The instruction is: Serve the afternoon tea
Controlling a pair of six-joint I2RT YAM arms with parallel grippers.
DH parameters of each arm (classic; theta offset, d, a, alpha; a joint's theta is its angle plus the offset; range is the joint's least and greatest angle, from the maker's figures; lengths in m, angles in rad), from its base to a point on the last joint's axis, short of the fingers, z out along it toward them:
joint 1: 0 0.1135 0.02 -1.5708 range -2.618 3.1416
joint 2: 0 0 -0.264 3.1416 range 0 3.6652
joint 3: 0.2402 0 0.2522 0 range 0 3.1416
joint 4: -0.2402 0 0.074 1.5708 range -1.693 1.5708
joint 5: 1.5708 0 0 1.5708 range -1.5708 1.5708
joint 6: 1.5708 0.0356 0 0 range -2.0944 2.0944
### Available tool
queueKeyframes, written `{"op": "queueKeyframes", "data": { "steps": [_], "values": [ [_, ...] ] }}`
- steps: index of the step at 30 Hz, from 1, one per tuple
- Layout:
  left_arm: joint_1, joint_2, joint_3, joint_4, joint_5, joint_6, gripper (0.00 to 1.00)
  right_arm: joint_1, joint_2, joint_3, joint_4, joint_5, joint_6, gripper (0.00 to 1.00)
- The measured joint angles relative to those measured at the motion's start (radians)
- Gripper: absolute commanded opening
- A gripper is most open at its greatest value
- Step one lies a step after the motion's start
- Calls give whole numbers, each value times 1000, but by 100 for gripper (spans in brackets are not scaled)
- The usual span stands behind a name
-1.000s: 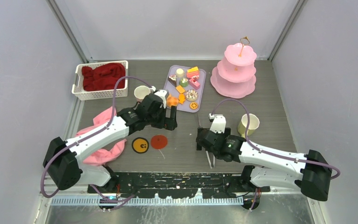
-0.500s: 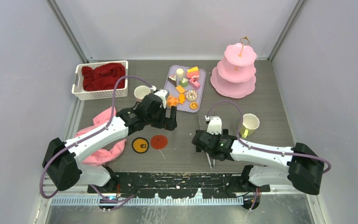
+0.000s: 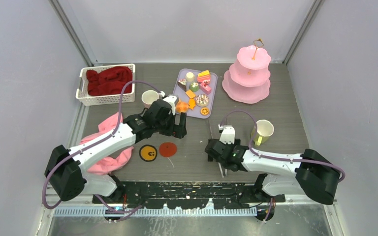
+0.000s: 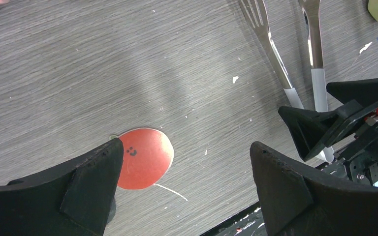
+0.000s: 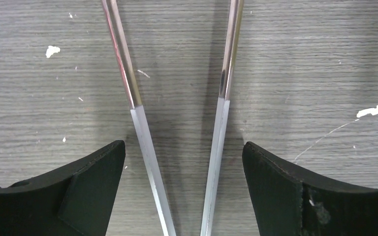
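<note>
The right fingers [image 5: 88, 182] hang low over a fork and a spoon, close to the near edge of the bench [image 3: 285, 98]. They are spread wide and hold nothing. The handles of the fork and the spoon lie between them, and neither handle touches a finger.

I think the job now is to pick the fork and the spoon up together. To do it well, go straight down and keep the 2 handles in the middle. Close slowly, so both handles get pushed the same. A hard squeeze could flip the tools away. Then lift them flat.

The left fingers [image 4: 88, 182] are spread wide too, with nothing in them. They hang above the bench, and a red disc [image 4: 145, 157] lies at their 7 o'clock.

A mug [image 3: 262, 130] sits at 2 o'clock from the right fingers. The cakes [image 3: 203, 76] are not served yet. They sit on the tray [image 3: 212, 98] at 11 o'clock, far back. The pink stand [image 3: 248, 73] waits at 1 o'clock, further back.
</note>
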Motion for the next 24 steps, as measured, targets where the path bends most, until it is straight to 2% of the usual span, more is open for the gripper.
{"op": "queueKeyframes", "data": {
  "steps": [9, 15, 18, 24],
  "values": [
    [0, 0, -15, 8, 0, -1, 99, -47, 14, -42, 109, 0, -16, 72],
    [0, 0, -15, 13, 0, -2, 99, -51, 49, -35, 157, 10, -41, 47],
    [0, 0, -15, 14, 0, -2, 99, -51, 48, -31, 158, 0, -47, 31],
    [4, 0, -15, 14, -10, 0, 99, -52, -35, -6, 28, -37, -60, 28]
  ]
}}
